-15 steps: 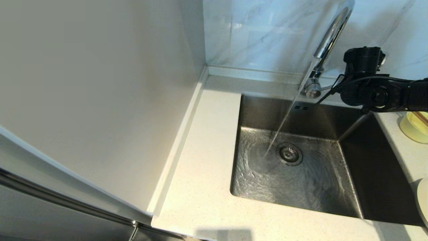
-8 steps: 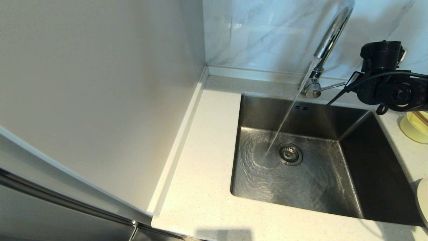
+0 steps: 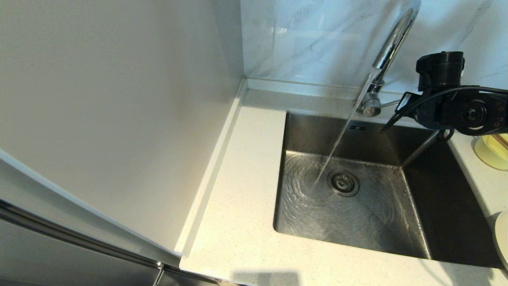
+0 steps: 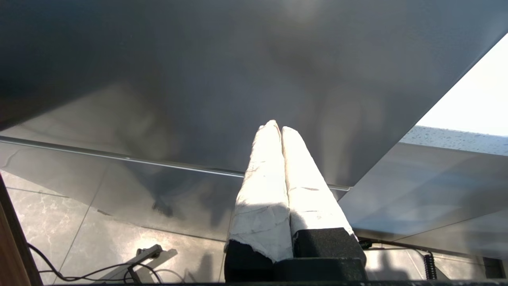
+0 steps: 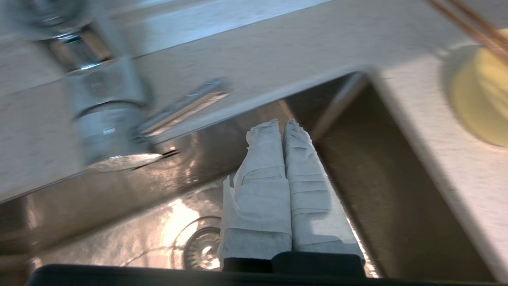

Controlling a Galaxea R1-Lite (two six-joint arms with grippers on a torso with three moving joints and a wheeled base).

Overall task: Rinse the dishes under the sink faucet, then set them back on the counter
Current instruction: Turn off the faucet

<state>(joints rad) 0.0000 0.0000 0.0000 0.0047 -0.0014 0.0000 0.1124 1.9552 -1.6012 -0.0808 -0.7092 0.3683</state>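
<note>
Right gripper [image 5: 281,124] hangs over the sink [image 5: 381,190], jaws pressed together, empty; faucet [image 5: 107,119] lever just beside them.

Left gripper [image 4: 278,127], parked, jaws pressed together.

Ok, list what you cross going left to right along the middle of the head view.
Pale cabinet panel → counter → water stream → drain strainer → bare right part of the sink → yellow bowl at the frame's edge.

faucet [image 3: 391,43]: glossy chrome | sink [image 3: 448,214]: brushed steel | surface [image 3: 242,206]: speckled matt stone | chopsticks [image 5: 464,20]: brown wood
</note>
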